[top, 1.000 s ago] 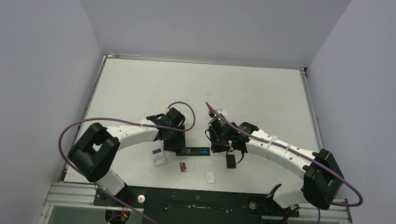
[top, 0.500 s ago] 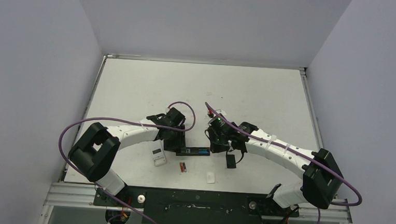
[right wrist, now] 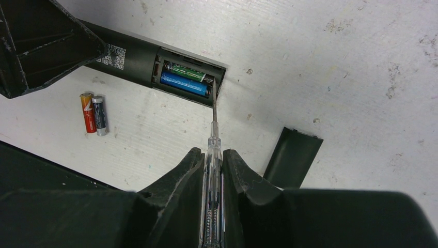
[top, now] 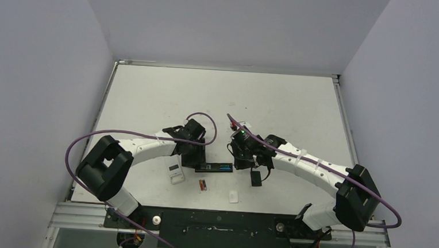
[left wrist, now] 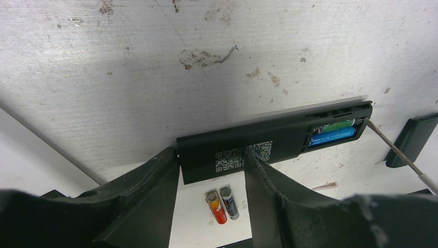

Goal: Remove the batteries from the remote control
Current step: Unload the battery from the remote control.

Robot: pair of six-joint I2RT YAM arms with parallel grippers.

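Right wrist view: your right tool (right wrist: 210,155) is clenched on a screwdriver (right wrist: 213,135), tip at the remote's (right wrist: 129,56) open end, where two batteries (right wrist: 184,82) sit. Your left tool (left wrist: 210,157) is over the remote. Two loose batteries (right wrist: 93,112) and the cover (right wrist: 290,157) lie nearby on the desk (right wrist: 335,77).

left tool (left wrist: 210,155) over the remote, right tool (right wrist: 213,153) clamped

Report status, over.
Left gripper over black rectangular remote control. Right gripper holding clear-handled screwdriver, tip at compartment end. Blue battery and green-labelled battery inside; two loose batteries on table. Compartment unobstructed.
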